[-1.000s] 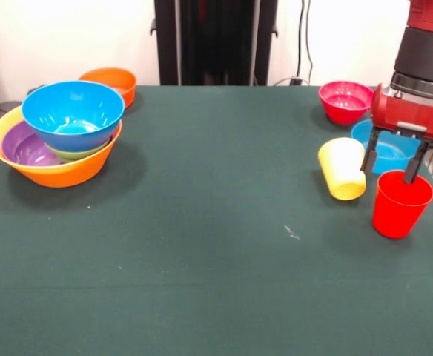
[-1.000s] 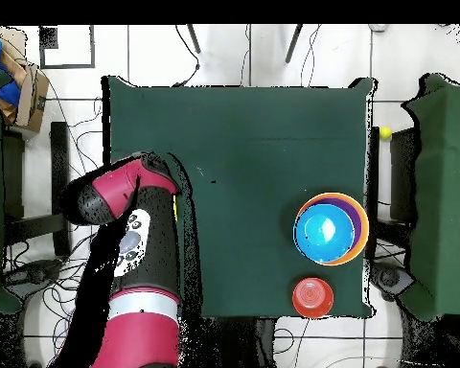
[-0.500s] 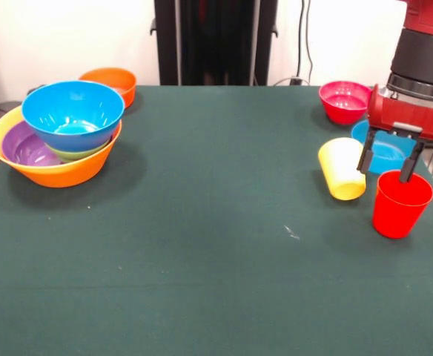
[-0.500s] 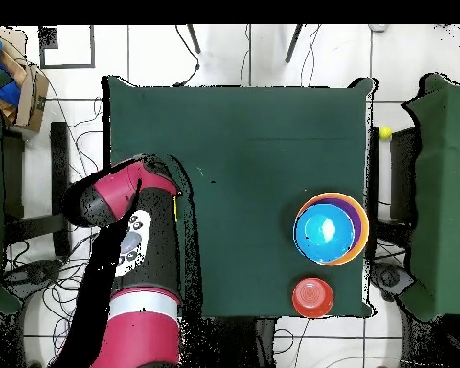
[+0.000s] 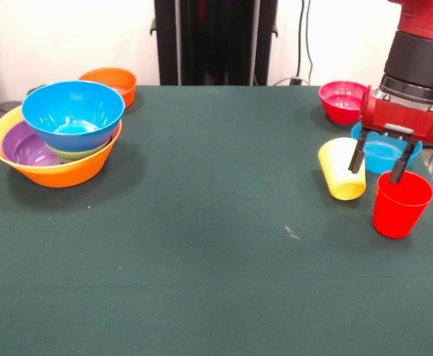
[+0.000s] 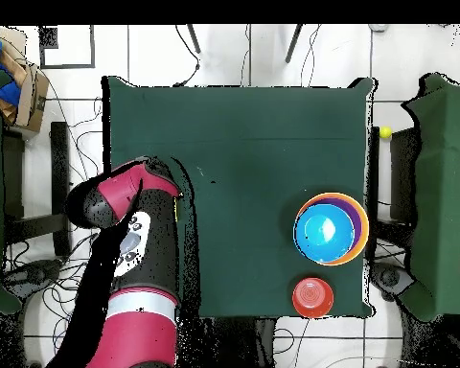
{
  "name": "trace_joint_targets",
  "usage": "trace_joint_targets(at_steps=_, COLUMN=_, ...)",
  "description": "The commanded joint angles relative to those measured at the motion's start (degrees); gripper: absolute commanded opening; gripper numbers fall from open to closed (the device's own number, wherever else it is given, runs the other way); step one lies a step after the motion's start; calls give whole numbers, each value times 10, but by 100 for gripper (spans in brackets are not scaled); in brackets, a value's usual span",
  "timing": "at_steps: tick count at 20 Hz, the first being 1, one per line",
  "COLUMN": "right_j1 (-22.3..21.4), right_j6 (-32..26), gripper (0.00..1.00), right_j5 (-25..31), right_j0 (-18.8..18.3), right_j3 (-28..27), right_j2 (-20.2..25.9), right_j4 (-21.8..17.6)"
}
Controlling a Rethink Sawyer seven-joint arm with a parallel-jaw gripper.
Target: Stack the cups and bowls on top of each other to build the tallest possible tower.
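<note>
Looking left to right in the front view, the tower (image 5: 53, 137) is only partly built: a big yellow-orange bowl (image 5: 68, 169) at the bottom, a purple bowl (image 5: 24, 146) inside it, a sliver of green bowl (image 5: 75, 154) showing, and a blue bowl (image 5: 72, 113) on top. A small orange bowl (image 5: 110, 83) sits just behind it, not stacked yet.

Way over on the right nothing's stacked at all. The yellow cup (image 5: 342, 168) is lying on its side, the pink-red bowl (image 5: 345, 101) and a second blue bowl (image 5: 380, 154) are behind it, and the red cup (image 5: 400, 203) stands upright nearest the camera.

The gripper (image 5: 379, 159) hangs open and empty, with one finger near the yellow cup and the other just above the red cup's rim. So I'd say it's under halfway, with both cups and three bowls left to go.
</note>
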Motion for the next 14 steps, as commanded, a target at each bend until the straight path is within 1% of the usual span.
trace_joint_targets(at_steps=1, right_j1=70, right_j6=3, gripper=100, right_j5=-21, right_j0=7, right_j3=-26, right_j2=21, right_j4=-31)
trace_joint_targets(at_steps=2, right_j1=93, right_j6=7, gripper=100, right_j5=-25, right_j0=8, right_j3=-46, right_j2=19, right_j4=-31)
trace_joint_targets(at_steps=3, right_j1=98, right_j6=8, gripper=100, right_j5=-26, right_j0=9, right_j3=-51, right_j2=17, right_j4=-30)
trace_joint_targets(at_steps=8, right_j1=91, right_j6=-1, gripper=100, right_j5=-10, right_j0=12, right_j3=-50, right_j2=12, right_j4=-22)
trace_joint_targets(at_steps=14, right_j1=94, right_j6=4, gripper=100, right_j5=2, right_j0=27, right_j3=-61, right_j2=-1, right_j4=-17)
